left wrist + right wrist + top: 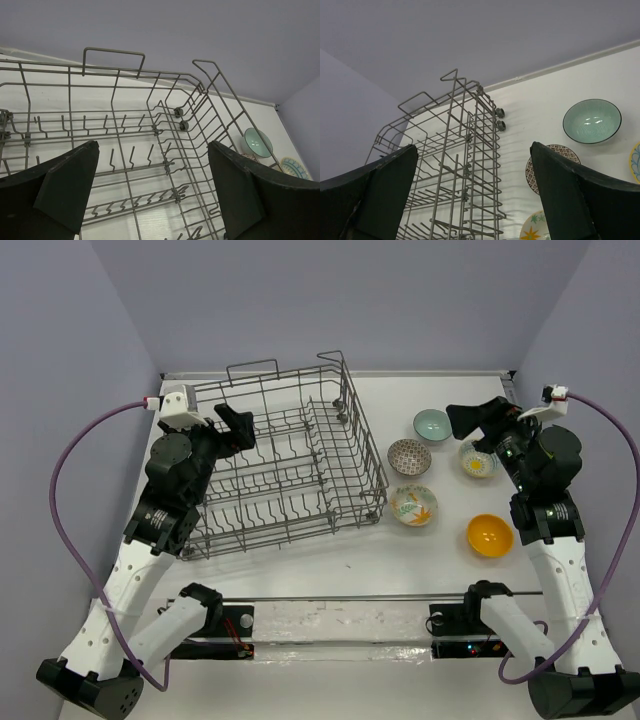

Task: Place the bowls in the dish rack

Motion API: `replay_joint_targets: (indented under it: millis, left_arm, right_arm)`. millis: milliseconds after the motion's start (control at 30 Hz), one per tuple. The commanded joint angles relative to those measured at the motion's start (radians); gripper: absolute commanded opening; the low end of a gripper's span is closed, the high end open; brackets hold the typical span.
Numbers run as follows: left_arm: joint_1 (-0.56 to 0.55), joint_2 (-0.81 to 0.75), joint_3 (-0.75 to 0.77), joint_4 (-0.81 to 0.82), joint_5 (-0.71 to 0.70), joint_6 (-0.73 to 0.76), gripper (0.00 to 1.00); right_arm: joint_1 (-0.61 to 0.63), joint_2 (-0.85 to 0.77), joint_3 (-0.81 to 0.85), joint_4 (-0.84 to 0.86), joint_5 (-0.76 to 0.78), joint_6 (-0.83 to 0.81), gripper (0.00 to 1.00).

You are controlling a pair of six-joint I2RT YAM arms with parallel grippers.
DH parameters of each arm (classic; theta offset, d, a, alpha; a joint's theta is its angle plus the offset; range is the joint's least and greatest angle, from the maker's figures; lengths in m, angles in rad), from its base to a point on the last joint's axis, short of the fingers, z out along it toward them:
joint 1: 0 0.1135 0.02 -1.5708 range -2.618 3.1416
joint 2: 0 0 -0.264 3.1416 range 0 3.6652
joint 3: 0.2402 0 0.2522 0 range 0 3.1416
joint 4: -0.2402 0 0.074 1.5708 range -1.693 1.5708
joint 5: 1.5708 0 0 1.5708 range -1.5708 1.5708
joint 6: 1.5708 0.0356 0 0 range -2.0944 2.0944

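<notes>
The grey wire dish rack [362, 440] stands at the left-centre of the table with no bowl in it. Right of it lie five bowls: pale teal [432, 424], brown-patterned [409, 455], yellow-floral [479, 461], leaf-patterned [413, 505] and plain orange [490, 535]. My left gripper [238, 425] hovers open over the rack's left side; its wrist view looks across the rack [150, 100] towards the teal bowl [257, 142]. My right gripper [475, 423] hangs open above the teal and floral bowls. Its view shows the rack [451, 125], the teal bowl [592, 121] and the patterned bowl [565, 151].
Purple walls close in the white table on three sides. A clear strip [340, 620] runs along the near edge between the arm bases. Purple cables loop outward from both wrists. The rack's tall handles [252, 368] rise at the back.
</notes>
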Motion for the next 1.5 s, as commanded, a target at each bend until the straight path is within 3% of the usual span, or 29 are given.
replay_joint_targets:
  millis: [0, 233, 333, 467, 700, 900, 1000, 1167, 1467]
  left_arm:
    - [0.004, -0.023, -0.007, 0.058, 0.007, 0.005, 0.99]
    - [0.007, -0.015, -0.006, 0.058, 0.017, 0.011, 0.99]
    - [0.013, -0.014, -0.006, 0.057, 0.02, 0.011, 0.99]
    - [0.023, -0.009, -0.003, 0.054, 0.027, 0.005, 0.99]
    - [0.04, 0.008, 0.002, 0.054, 0.061, 0.0, 0.99]
    - [0.04, 0.016, 0.002, 0.052, 0.069, -0.002, 0.99]
    - [0.04, 0.017, 0.002, 0.051, 0.077, -0.002, 0.99]
    - [0.04, 0.02, 0.004, 0.052, 0.081, 0.0, 0.99]
    - [0.03, 0.016, 0.004, 0.052, 0.083, 0.002, 0.99]
  right_arm:
    - [-0.008, -0.014, 0.03, 0.008, 0.035, -0.012, 1.0]
    - [-0.008, 0.109, 0.089, -0.068, 0.07, -0.019, 1.0]
    - [-0.008, 0.171, 0.108, -0.111, 0.173, -0.024, 1.0]
    - [-0.008, 0.26, 0.137, -0.173, 0.42, -0.041, 0.99]
    - [-0.008, 0.358, 0.128, -0.23, 0.654, -0.036, 0.87]
    - [-0.019, 0.392, 0.071, -0.268, 0.746, -0.004, 0.79]
    - [-0.051, 0.401, 0.037, -0.274, 0.765, 0.016, 0.75]
    - [-0.215, 0.434, -0.029, -0.274, 0.669, 0.059, 0.71]
    - [-0.304, 0.552, -0.039, -0.205, 0.529, 0.122, 0.7]
